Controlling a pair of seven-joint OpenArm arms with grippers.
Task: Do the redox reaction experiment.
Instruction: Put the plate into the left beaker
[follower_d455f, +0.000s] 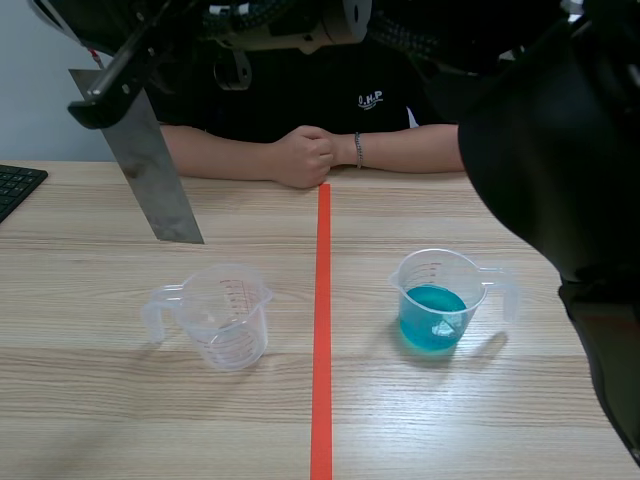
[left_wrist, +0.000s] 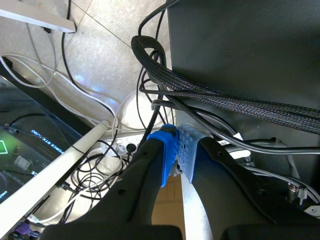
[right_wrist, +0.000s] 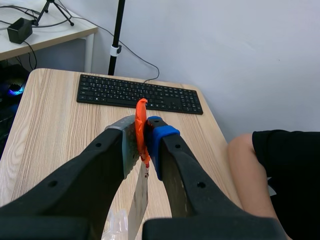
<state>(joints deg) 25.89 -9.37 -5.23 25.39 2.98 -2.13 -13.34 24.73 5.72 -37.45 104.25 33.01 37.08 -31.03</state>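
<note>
We see our right gripper (right_wrist: 142, 135) pinching the top of the strip (follower_d455f: 155, 180) – an orange tab (right_wrist: 141, 117) sticks up between its pads. The strip hangs tilted above the table, its lower end at about 12 o'clock from the empty cup (follower_d455f: 228, 315) and clear of it. The blue cup (follower_d455f: 435, 300) stands at 3 o'clock from the empty one, across the tape line (follower_d455f: 321, 330). Our left gripper (left_wrist: 177, 147) looks pressed together on nothing – the cable clutter behind leaves us less than sure.
</note>
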